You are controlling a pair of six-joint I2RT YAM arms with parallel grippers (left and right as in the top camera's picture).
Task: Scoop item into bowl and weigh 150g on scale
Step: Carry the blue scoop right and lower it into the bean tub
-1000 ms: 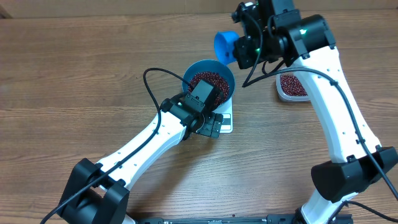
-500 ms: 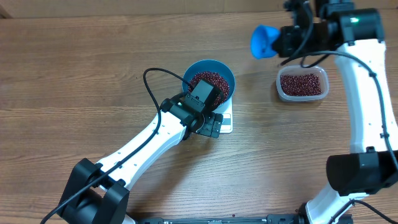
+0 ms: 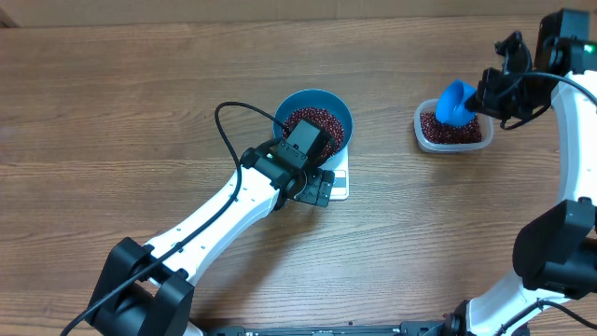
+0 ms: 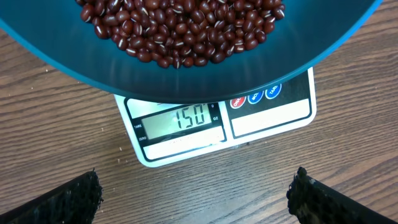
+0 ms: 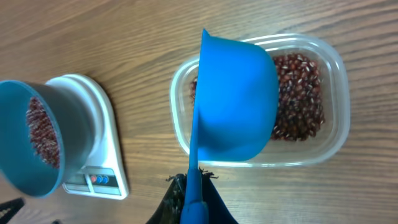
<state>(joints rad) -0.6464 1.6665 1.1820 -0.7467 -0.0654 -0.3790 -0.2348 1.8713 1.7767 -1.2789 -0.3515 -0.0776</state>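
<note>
Sitting heaped in the bowl (image 4: 261,65), the beans (image 4: 180,28) are seen across the top of the left wrist view, so yeah, the item is found in the bowl, and the bowl is parked on the scale (image 4: 267,115). The display (image 4: 180,119) is shown just under the bowl's edge and 150 can be read on it.

In the overhead view the same bowl (image 3: 338,105) is placed a bit above the middle of the frame, with a corner of the scale (image 3: 340,185) poking out at its lower right.

The left gripper (image 4: 196,196) is held wide apart with nothing in it. Only its two dark fingertips (image 4: 71,202) are caught in the bottom corners of the wrist view, above bare table (image 4: 62,124), just short of the scale's display edge.

Over at the upper right of the overhead frame, a clear tub (image 3: 424,140) is set well apart from the scale. More beans (image 5: 301,106) are spread inside it.

A small blue scoop (image 5: 239,99) is clamped by its handle in the right gripper (image 5: 194,193), jaws closed tight on it. The scoop's cup is turned on its side over the tub, its rounded back facing the right side of the right wrist view. Whether anything is inside the cup can't be told.
</note>
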